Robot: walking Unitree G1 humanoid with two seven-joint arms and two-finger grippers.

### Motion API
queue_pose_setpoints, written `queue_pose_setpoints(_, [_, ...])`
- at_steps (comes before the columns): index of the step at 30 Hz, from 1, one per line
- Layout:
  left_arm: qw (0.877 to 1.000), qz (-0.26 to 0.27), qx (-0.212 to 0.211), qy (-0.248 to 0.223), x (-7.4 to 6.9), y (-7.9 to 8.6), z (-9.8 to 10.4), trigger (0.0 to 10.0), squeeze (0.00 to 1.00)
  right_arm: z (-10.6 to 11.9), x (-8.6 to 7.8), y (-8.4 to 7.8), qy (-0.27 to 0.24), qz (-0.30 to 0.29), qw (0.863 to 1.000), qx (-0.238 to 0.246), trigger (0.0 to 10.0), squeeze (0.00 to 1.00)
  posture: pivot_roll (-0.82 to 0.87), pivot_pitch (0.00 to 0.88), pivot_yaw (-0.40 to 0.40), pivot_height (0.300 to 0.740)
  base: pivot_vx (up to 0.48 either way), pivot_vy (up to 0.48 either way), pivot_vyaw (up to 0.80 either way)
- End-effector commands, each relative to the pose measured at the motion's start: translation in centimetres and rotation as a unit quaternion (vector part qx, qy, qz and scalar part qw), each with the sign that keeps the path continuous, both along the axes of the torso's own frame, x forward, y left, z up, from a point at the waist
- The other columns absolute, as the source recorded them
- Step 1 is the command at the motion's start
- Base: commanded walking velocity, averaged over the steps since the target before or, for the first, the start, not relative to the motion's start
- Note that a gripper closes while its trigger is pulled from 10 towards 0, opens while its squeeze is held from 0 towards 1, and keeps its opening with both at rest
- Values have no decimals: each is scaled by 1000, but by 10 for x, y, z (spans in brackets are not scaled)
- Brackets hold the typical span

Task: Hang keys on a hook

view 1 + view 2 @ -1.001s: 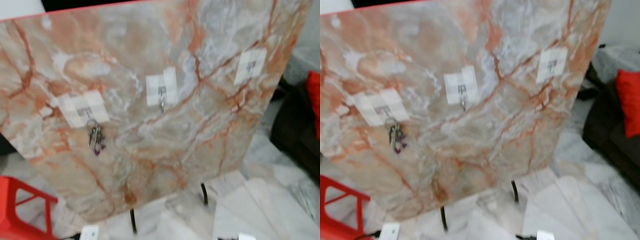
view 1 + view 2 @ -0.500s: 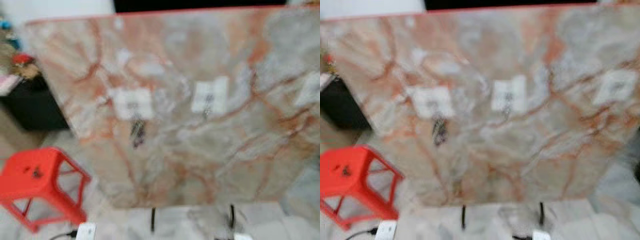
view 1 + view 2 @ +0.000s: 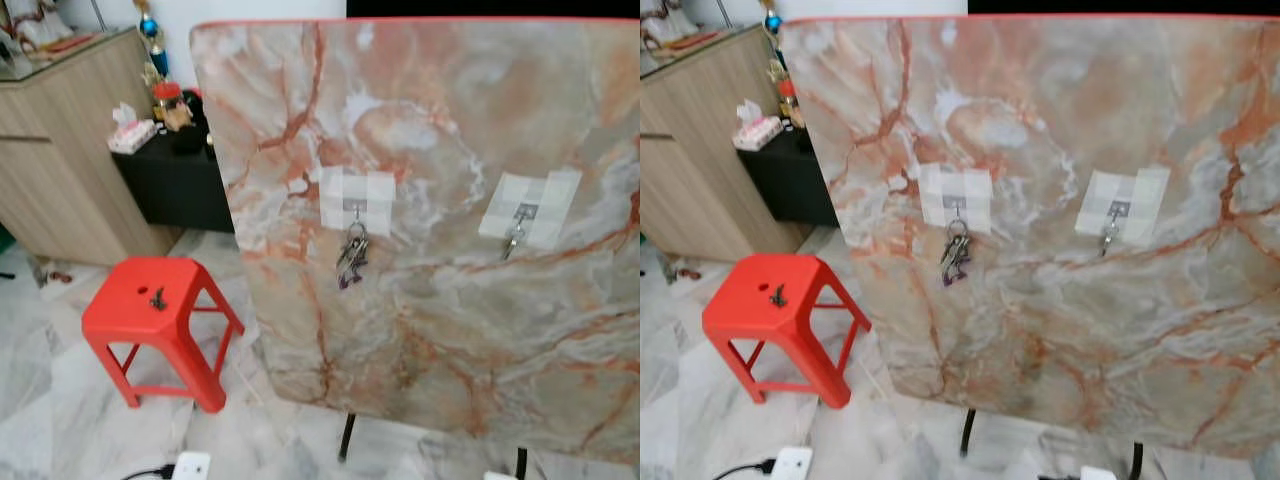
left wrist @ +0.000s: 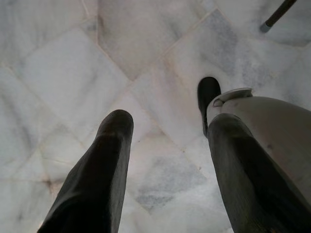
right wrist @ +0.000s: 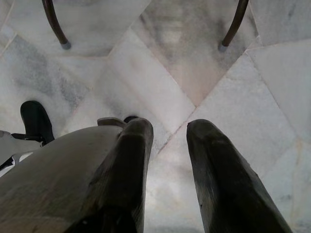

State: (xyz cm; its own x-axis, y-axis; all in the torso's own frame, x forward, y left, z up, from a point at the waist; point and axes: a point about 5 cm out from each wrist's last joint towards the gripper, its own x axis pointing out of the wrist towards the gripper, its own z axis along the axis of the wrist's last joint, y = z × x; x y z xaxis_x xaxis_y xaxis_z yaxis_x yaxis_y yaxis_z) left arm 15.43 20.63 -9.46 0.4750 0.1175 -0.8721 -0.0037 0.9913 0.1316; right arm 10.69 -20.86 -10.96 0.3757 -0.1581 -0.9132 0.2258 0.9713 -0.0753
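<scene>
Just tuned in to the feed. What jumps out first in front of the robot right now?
A big marble-patterned board on thin black legs dominates the scene, with a bunch of keys hanging from the left taped hook and a second hook to its right. Left of the board, a bright red stool stands on the marble floor with a small dark object on its seat.

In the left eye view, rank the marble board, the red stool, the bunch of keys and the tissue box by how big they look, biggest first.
1. marble board
2. red stool
3. and 4. tissue box and bunch of keys: they look about alike, and the box stands farther back, so I won't rank them.
</scene>
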Motion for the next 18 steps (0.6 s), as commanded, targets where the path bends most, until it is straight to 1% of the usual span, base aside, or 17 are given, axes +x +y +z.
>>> queue_pose_setpoints(1, [1000,-6,6,5,-2,2,-1,10000,0,0,4,6,-4,4,1000,11,10000,0,-91,0,11,740,0,0,0])
queue_pose_setpoints(4, [1000,-5,5,6,-1,-1,0,10000,0,1,6,7,-13,-3,1000,14,10000,0,-97,0,16,740,0,0,0])
queue_pose_setpoints(9, [1000,-12,5,6,7,-9,1,10000,0,0,5,9,-12,-11,1000,18,10000,0,-95,0,18,740,0,274,0])
queue_pose_setpoints(13, [1000,-8,0,1,13,-16,2,10000,0,0,6,11,-9,-6,1000,18,10000,0,-90,0,15,740,0,277,0])
queue_pose_setpoints(18, [1000,-1,-1,3,9,-12,1,10000,0,1,10,10,-10,0,1000,20,10000,0,-90,0,14,740,0,277,0])
